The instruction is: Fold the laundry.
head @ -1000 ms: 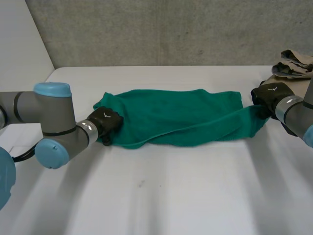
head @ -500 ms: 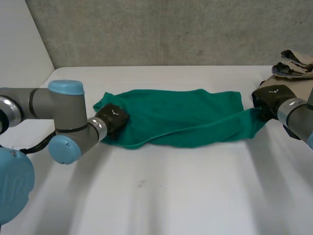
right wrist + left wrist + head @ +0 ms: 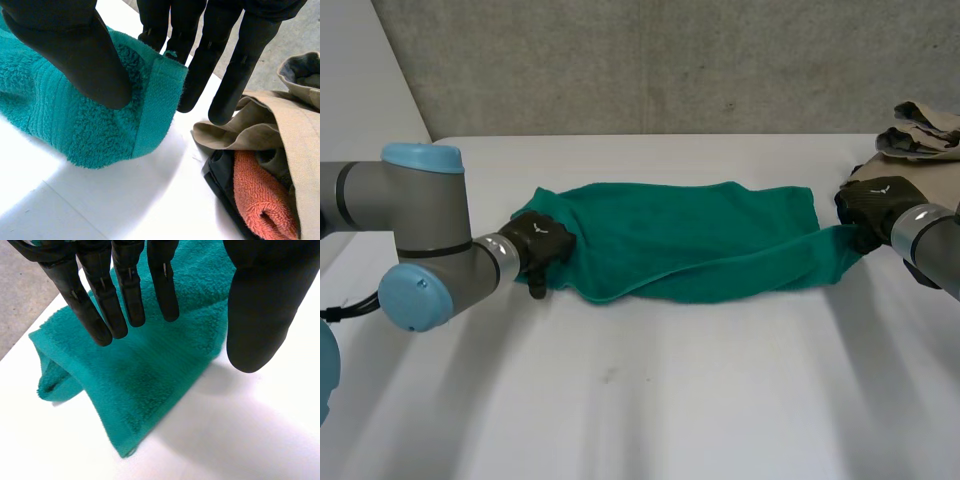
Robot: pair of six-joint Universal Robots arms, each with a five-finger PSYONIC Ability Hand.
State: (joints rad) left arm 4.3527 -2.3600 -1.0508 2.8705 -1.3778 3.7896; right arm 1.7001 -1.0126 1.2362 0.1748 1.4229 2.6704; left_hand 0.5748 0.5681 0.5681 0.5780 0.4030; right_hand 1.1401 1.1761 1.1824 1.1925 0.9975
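While left hand (image 3: pixel 541 244) splays over towel (image 3: pixel 690 240) corner, right hand (image 3: pixel 873 201) pinches opposite end.

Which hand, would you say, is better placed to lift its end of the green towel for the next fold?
Right hand, probably: it pinches an end of the towel between thumb and fingers. The left hand is open over its end, thumb off the cloth.

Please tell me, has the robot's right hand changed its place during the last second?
No. The right hand stays at the same spot beside the beige clothes pile, pinching the right end of the green towel.
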